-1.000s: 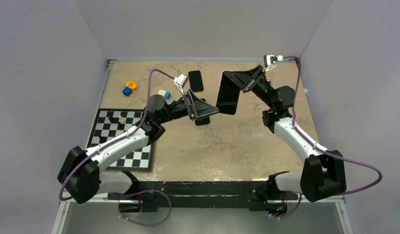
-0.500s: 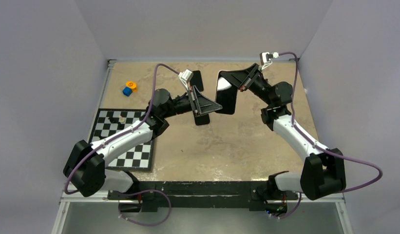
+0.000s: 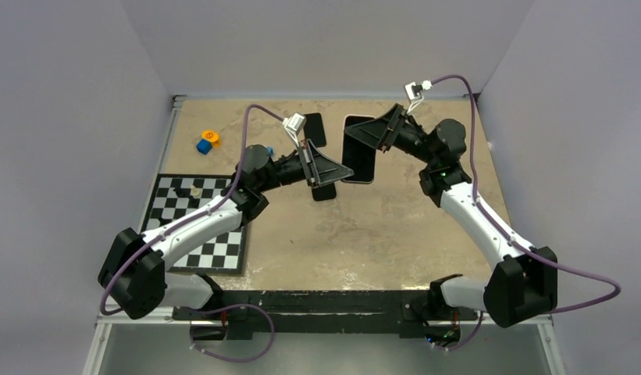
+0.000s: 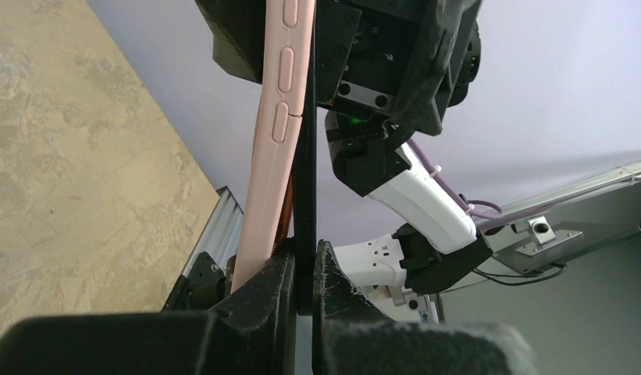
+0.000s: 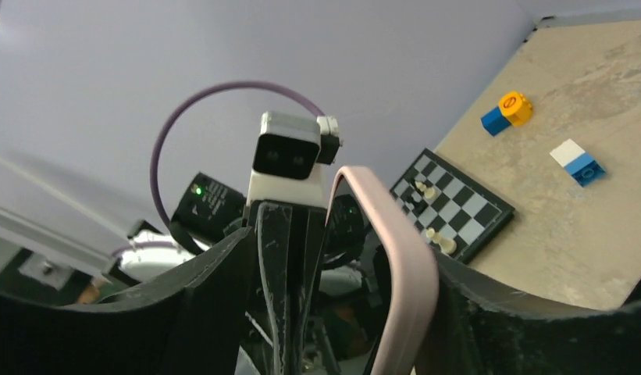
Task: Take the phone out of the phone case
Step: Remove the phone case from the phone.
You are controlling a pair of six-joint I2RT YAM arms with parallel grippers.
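**A:** Where is the phone case (image 4: 279, 94)?

**B:** Up in the air over the far middle of the table (image 3: 379, 234), between the two grippers. From above, its long axis runs roughly from the far edge towards the near edge, and its broad face shows to the overhead camera.

**A:** And the phone (image 4: 304, 187)?

**B:** A thin black slab alongside the pink case, on the same axis. From the left wrist both show edge-on, with the case's button side facing that camera.

**A:** Left gripper (image 4: 304, 269)?

**B:** Pinched tight on the phone's black edge, with the case just beside one finger.

**A:** Right gripper (image 3: 375, 137)?

**B:** At the case's far end, jaws apart. The pink rim stands between its fingers (image 5: 489, 328), close against one. Whether it touches, I cannot tell.
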